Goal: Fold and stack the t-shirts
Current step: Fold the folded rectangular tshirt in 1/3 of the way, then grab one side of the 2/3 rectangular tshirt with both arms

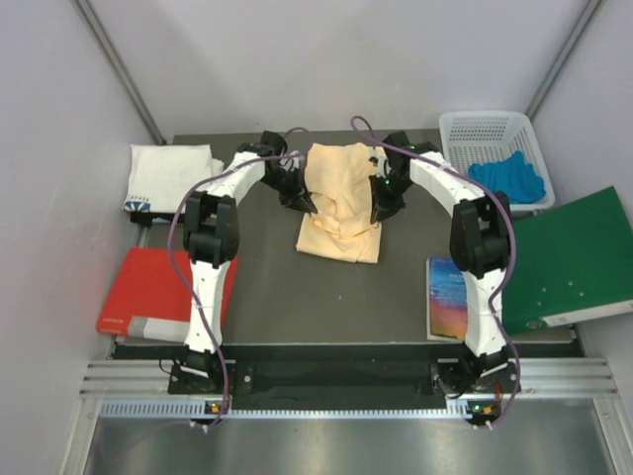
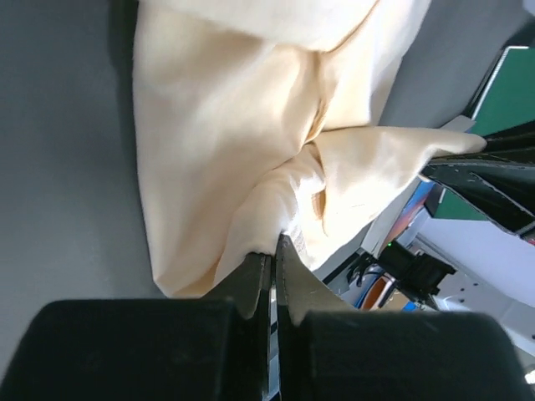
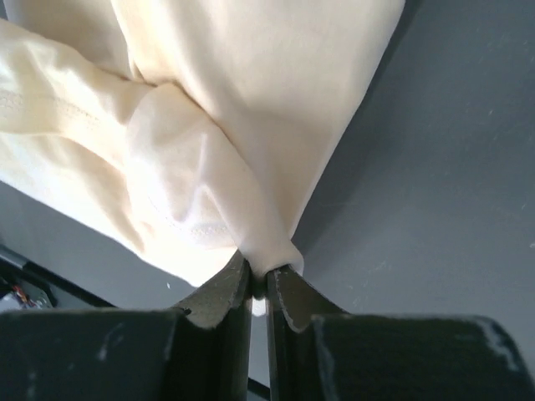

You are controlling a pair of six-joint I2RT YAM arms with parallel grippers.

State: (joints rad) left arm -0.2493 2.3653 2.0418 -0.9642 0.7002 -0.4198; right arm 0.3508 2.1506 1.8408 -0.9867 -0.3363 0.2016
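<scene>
The pale peach-yellow t-shirt [image 1: 339, 203] lies partly folded and rumpled in the middle of the dark table. My left gripper [image 1: 307, 203] is at its left edge and my right gripper [image 1: 379, 210] at its right edge. In the left wrist view the left gripper [image 2: 274, 246] is shut on a fold of the peach t-shirt [image 2: 226, 125]. The right gripper [image 3: 261, 271] pinches a bunched corner of the peach t-shirt [image 3: 251, 100] between its tips, with only a thin slit between the jaws. A white t-shirt [image 1: 168, 176] with a small dark-blue print lies folded at the far left.
A white basket [image 1: 465, 129] holding blue cloth [image 1: 509, 176] stands at the back right. A green folder [image 1: 569, 262] lies at the right edge and a book [image 1: 447, 297] beside the right arm. A red folder [image 1: 158, 292] lies at the near left.
</scene>
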